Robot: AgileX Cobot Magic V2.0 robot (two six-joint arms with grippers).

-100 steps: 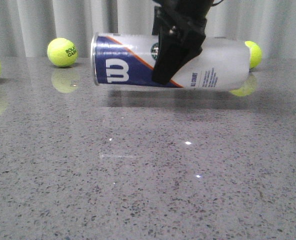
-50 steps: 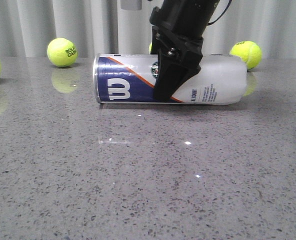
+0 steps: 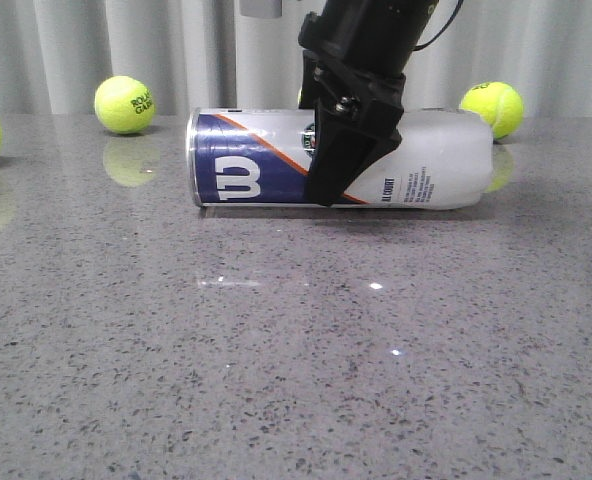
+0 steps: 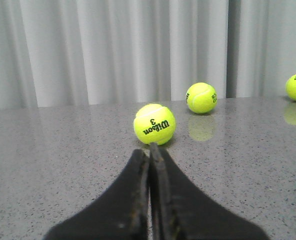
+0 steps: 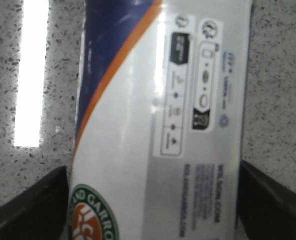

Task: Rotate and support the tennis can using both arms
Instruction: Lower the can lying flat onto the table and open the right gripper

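Hiding tennis can [image 3: 256, 160] middle: right gripper [image 3: 341, 165] | far finger unseen

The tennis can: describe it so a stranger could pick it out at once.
On the grey speckled table, look toward the back edge near the curtain, under the black right gripper that straddles it. The tennis can lies on its side there: the only long tube, navy and white with a W, among round yellow-green tennis balls.
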